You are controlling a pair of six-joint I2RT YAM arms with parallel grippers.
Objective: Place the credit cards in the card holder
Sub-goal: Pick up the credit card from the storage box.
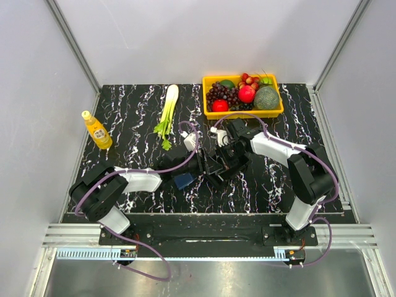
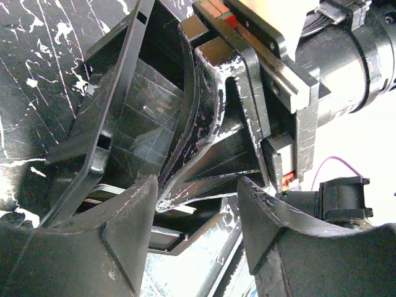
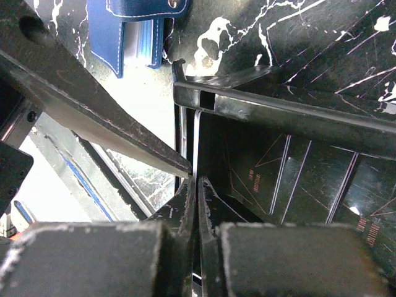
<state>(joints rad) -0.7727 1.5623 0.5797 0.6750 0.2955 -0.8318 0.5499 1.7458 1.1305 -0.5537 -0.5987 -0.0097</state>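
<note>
A black open tray [image 1: 218, 172] lies mid-table with dark credit cards [image 3: 297, 179] in it. My right gripper [image 3: 195, 185] reaches into the tray at its wall [image 3: 278, 114]. It is shut on one thin credit card [image 3: 195, 142], seen edge-on and upright between the fingertips. My left gripper [image 2: 198, 210] is open right beside it. One corner of the tray and a right finger [image 2: 210, 124] sit between its jaws, and more cards [image 2: 145, 124] show inside the tray wall [image 2: 99, 117]. The navy card holder [image 1: 184, 181] lies just left of the tray, seen also in the right wrist view as the card holder [image 3: 124, 37].
At the back right stands a yellow basket [image 1: 210, 111] of fruit. A celery stalk [image 1: 168, 108] lies at the back centre, and a yellow bottle [image 1: 97, 130] stands at the left edge. Both grippers [image 1: 213, 162] crowd together over the tray.
</note>
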